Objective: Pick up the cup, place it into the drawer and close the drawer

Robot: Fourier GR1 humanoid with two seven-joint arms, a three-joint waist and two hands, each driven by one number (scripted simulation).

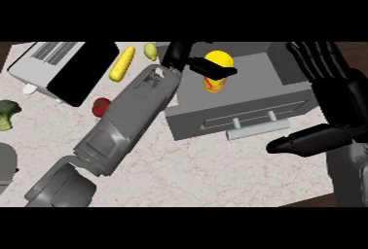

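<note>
Tabletop (215, 170) of pale marble carries the scene. My left forearm crosses it diagonally from the lower left to the open grey drawer (287, 95), where my left robot hand (188, 58) curls round the yellow cup (217, 61) and holds it over the drawer's cavity; a black digit lies across the cup, hiding part of it, and the cup's lower end shows orange markings I cannot read. My right forearm enters at the right edge; my right robot hand (338, 80) is released, fingers straight and raised beside the drawer, thumb extended leftward near the drawer handle (259, 129). Toaster (61, 68) sits upper left. Corn cob (122, 63), broccoli (7, 113) cut off by the left edge, tomato (101, 106) partly behind my forearm, and a small pale-green item (150, 51) of uncertain identity complete the set.
</note>
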